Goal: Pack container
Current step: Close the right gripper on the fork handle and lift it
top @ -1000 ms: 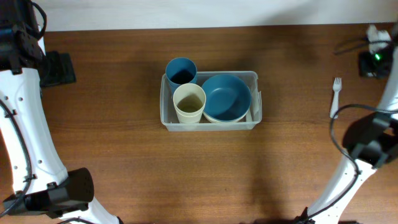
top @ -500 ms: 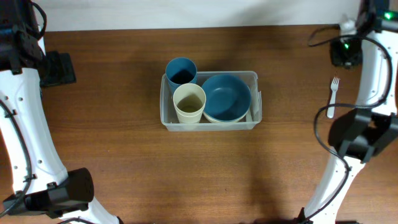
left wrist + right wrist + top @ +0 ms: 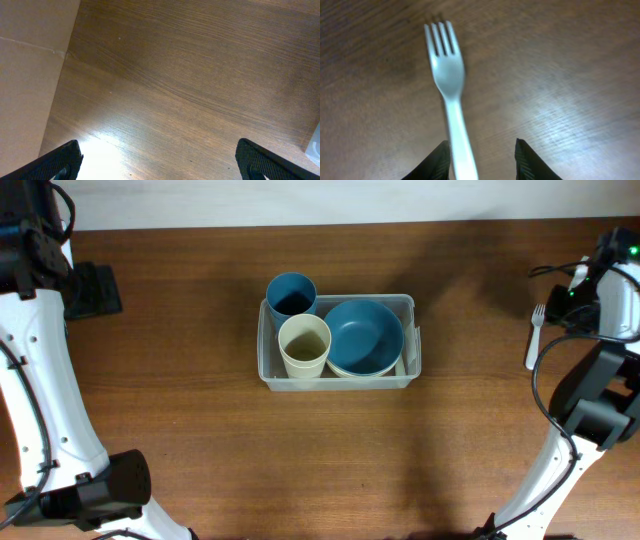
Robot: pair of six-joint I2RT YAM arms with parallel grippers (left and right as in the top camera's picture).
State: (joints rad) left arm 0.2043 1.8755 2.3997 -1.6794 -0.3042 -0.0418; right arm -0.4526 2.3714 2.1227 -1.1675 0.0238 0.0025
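The clear container (image 3: pixel 340 383) sits mid-table and holds a blue cup (image 3: pixel 291 293), a cream cup (image 3: pixel 304 345) and a blue bowl (image 3: pixel 363 335) stacked on a cream one. A white plastic fork (image 3: pixel 535 335) lies flat on the wood at the far right. My right gripper (image 3: pixel 575 290) hovers by it. In the right wrist view the fork (image 3: pixel 451 85) points away, and its handle runs between the parted jaws of the right gripper (image 3: pixel 481 150), close to the left finger, untouched. My left gripper (image 3: pixel 157 160) stands wide open over bare wood at the far left, holding nothing.
The table's left edge (image 3: pixel 65 55) shows in the left wrist view, with tan floor beyond it. The far table edge (image 3: pixel 320 224) runs along the top of the overhead view. The right arm's wrist stands near the fork.
My right gripper has opened from shut. Its wrist swung up to the far right corner, then came down beside the fork. The left arm and the container are unchanged.
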